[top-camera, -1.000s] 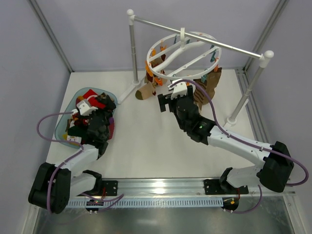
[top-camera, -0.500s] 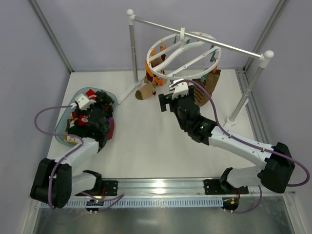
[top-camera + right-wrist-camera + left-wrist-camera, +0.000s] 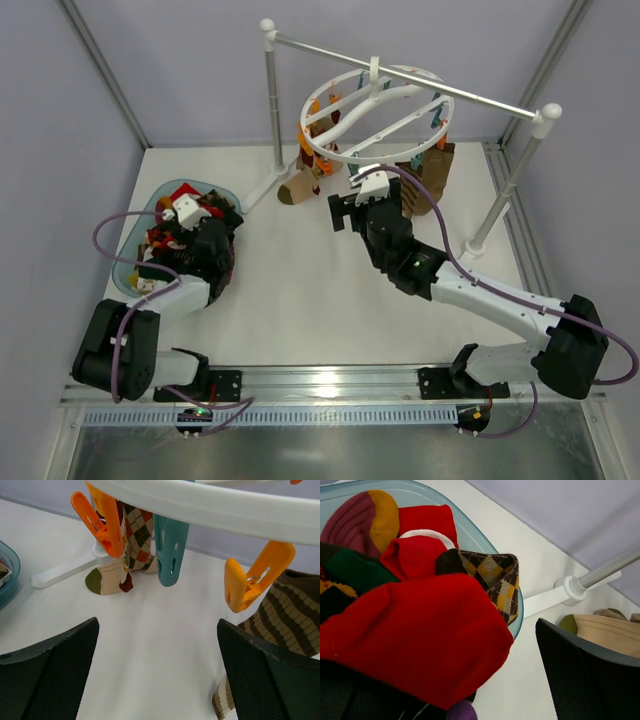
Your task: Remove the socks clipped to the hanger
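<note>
The white ring hanger [image 3: 378, 112] hangs from a rail. Clipped to it are an argyle sock [image 3: 306, 150] with a tan sock [image 3: 298, 187] on the left and a brown striped sock [image 3: 428, 178] on the right. My right gripper [image 3: 343, 213] is open and empty below the ring's near rim. Its wrist view shows orange clips [image 3: 101, 521], a teal clip [image 3: 170, 550], the argyle sock [image 3: 137, 532] and the striped sock [image 3: 290, 611]. My left gripper [image 3: 205, 218] is open over the tray. A red sock [image 3: 415, 630] lies draped over its left finger, beside a checked sock [image 3: 500, 577].
A pale blue tray [image 3: 125, 266] at the left holds several loose socks, and its rim [image 3: 470, 526] shows in the left wrist view. The white rail stand [image 3: 400, 72] has posts at the back left [image 3: 272, 100] and right [image 3: 512, 175], with a foot [image 3: 545, 597] on the table.
My left gripper has shifted and turned a little over the tray of socks. My right gripper has barely moved and stays open.
</note>
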You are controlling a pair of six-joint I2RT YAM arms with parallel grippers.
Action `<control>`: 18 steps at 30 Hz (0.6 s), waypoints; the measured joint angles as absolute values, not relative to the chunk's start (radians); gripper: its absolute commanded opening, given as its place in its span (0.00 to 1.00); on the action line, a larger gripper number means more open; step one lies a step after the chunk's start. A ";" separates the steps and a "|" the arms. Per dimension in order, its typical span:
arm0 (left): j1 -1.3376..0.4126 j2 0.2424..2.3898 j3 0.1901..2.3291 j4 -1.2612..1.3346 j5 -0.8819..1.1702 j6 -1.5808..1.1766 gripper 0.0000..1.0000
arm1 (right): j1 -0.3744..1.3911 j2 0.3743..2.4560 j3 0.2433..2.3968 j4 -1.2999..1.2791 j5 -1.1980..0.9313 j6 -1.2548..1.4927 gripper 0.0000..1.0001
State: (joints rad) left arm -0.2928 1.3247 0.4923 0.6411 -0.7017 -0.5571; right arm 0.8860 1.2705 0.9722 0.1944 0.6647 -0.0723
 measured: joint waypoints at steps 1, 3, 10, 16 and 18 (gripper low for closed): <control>-0.293 1.311 0.492 0.612 -0.696 -0.571 1.00 | 0.886 1.267 0.969 0.193 0.664 -0.072 1.00; -0.293 1.268 0.492 0.555 -0.691 -0.592 1.00 | 0.886 1.258 0.964 0.193 0.664 -0.072 1.00; -0.293 1.076 0.472 0.383 -0.697 -0.636 0.99 | 0.886 1.230 0.954 0.194 0.664 -0.072 1.00; -0.295 0.986 0.458 0.274 -0.674 -0.649 1.00 | 0.886 1.229 0.950 0.194 0.664 -0.072 1.00; -0.302 0.966 0.454 0.248 -0.657 -0.648 1.00 | 0.886 1.229 0.948 0.193 0.665 -0.072 1.00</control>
